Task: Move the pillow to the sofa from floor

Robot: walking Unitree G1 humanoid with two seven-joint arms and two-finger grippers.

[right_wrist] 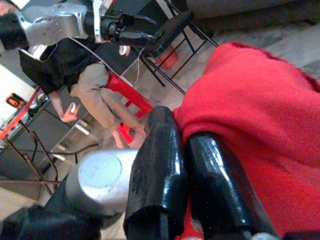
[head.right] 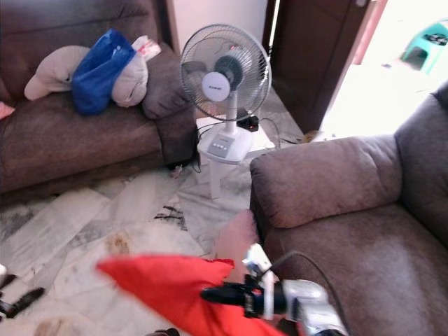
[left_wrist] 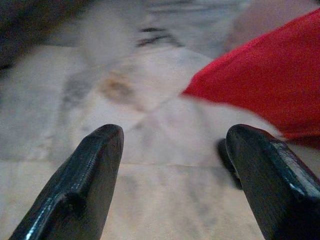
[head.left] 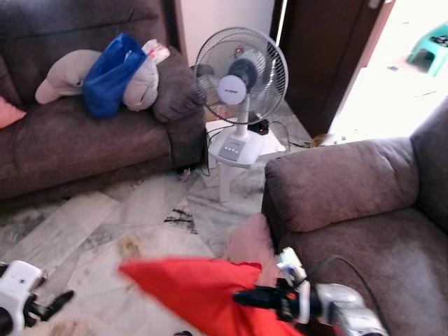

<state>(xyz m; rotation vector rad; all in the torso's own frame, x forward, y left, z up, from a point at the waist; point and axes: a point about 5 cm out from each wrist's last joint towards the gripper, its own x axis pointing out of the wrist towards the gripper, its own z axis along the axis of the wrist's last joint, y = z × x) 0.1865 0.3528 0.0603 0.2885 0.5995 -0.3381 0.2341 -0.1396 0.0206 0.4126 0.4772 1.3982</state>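
Step in hand, as I judge it: carry phase. The pillow [head.left: 199, 294] is red, gripped and off the floor [head.left: 105, 231], not yet on a sofa.

Scene, largest first. Far sofa [head.left: 77, 140] on the robot's left carries a grey cushion [head.left: 66, 78] and a blue bag [head.left: 112, 73]. Near sofa [head.left: 364, 231] sits on the right, its arm just beside the pillow. A fan [head.left: 241, 73] stands between the two sofas. A pink cushion [head.left: 248, 241] lies on the floor against the near sofa.

Next move, by my reading: lift the pillow over the near sofa's arm and set it on the seat, clearing the pink cushion. The near sofa looks the closer target.

Right gripper [right_wrist: 187, 170]: jaws pinched tight on the pillow's edge, cloth bunched against the fingers [right_wrist: 160, 165].

Left gripper [left_wrist: 172, 165]: high over the floor, jaws wide apart, holding nothing, pillow corner near one finger.
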